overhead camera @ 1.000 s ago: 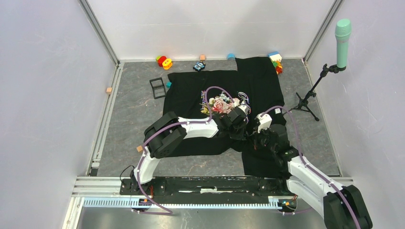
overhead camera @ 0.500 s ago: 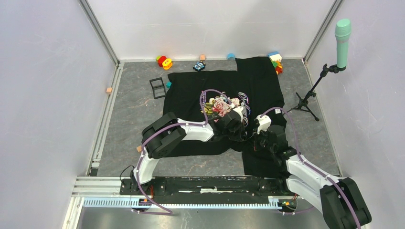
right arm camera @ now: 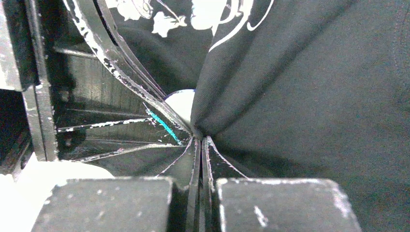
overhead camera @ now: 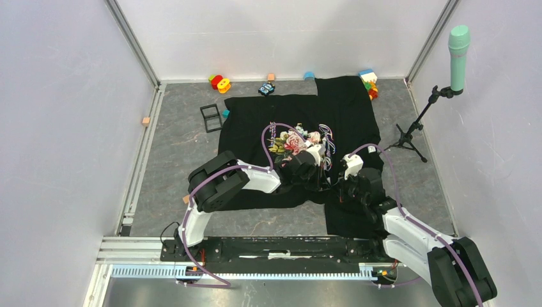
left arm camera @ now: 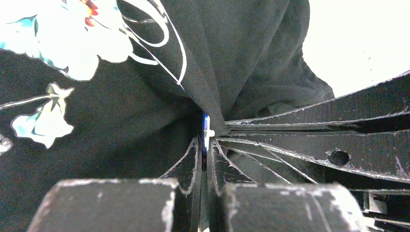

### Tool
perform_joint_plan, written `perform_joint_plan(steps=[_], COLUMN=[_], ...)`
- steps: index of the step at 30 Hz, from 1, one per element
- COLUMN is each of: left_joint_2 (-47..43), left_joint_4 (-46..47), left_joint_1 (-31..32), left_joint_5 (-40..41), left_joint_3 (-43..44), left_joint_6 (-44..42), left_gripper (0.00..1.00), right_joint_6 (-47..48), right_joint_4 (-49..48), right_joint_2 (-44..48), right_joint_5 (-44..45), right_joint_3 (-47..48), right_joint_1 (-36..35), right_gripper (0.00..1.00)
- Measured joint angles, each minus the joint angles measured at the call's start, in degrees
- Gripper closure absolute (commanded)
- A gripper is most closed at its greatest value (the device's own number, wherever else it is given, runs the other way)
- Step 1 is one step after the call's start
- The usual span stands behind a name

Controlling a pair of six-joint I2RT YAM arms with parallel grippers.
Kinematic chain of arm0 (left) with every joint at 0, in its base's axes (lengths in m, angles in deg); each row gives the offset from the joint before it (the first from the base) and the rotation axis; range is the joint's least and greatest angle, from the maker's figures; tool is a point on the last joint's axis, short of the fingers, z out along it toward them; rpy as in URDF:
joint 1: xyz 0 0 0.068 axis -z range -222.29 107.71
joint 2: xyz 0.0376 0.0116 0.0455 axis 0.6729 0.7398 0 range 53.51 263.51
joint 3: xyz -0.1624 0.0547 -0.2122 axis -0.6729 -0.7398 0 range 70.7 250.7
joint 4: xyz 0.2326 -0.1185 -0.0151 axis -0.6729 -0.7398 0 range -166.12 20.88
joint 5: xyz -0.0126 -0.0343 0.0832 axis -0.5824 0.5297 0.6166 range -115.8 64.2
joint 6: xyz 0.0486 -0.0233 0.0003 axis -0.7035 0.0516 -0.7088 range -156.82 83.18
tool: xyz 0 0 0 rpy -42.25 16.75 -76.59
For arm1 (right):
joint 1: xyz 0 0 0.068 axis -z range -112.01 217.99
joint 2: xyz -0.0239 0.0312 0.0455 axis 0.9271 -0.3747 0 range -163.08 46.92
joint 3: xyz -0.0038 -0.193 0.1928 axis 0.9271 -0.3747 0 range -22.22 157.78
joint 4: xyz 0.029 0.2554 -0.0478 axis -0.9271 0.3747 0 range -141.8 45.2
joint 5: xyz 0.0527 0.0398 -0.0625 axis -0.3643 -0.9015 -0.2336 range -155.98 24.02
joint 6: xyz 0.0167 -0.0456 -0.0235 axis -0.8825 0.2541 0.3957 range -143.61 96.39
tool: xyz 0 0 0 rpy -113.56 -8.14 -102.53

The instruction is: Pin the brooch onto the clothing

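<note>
The clothing [overhead camera: 342, 115], a black T-shirt with a rose print [overhead camera: 293, 141], lies spread on the grey floor, bunched where both grippers meet. My left gripper [overhead camera: 318, 174] [left arm camera: 205, 140] is shut on the brooch [left arm camera: 205, 126], a thin blue disc seen edge-on, pressed against a raised fold of the clothing [left arm camera: 232, 72]. My right gripper [overhead camera: 337, 186] [right arm camera: 199, 139] is shut on that fold of black cloth [right arm camera: 290, 96]. In the right wrist view the brooch [right arm camera: 182, 103] shows as a pale round face just left of the fold.
A black square frame [overhead camera: 210, 117] and a teal cube [overhead camera: 225, 114] sit left of the shirt. Toys [overhead camera: 219, 82] [overhead camera: 266, 88] [overhead camera: 369, 83] line the back wall. A microphone stand [overhead camera: 415, 128] stands at the right. Small orange cubes [overhead camera: 146, 120] [overhead camera: 186, 199] lie at the left.
The left gripper and the right gripper have barely moved, both still shut, and the bunched cloth and rose print lie much as before.
</note>
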Motion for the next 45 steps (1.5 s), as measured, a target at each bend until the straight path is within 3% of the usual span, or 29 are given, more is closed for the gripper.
perform_joint_plan(steps=[19,28,39,45], left_joint_2=[-0.94,-1.31,-4.92,-6.58], left_joint_4=[5.81,8.94,13.68,14.60], left_joint_1=[-3.06,-5.09,-9.99,-10.21], left_joint_5=[-9.64,-16.81,-27.87,-33.51], left_joint_3=[-3.78,-5.05,-13.46,-17.88], left_joint_6=[-2.25,-3.78,-5.95,-7.15], left_gripper=[0.98,0.98,0.98,0.98], right_joint_6=[-0.11,-0.22,1.60,2.23], right_joint_4=[0.26,3.98,15.17,12.41], right_joint_2=[0.13,4.57,14.80,17.40], right_joint_5=[-4.52,-6.45,-11.39,-17.94], right_joint_3=[-0.09,0.04,6.67,7.04], right_joint_1=[0.02,0.02,-0.02,-0.02], right_gripper=[1.00,0.77,0.42,0.34])
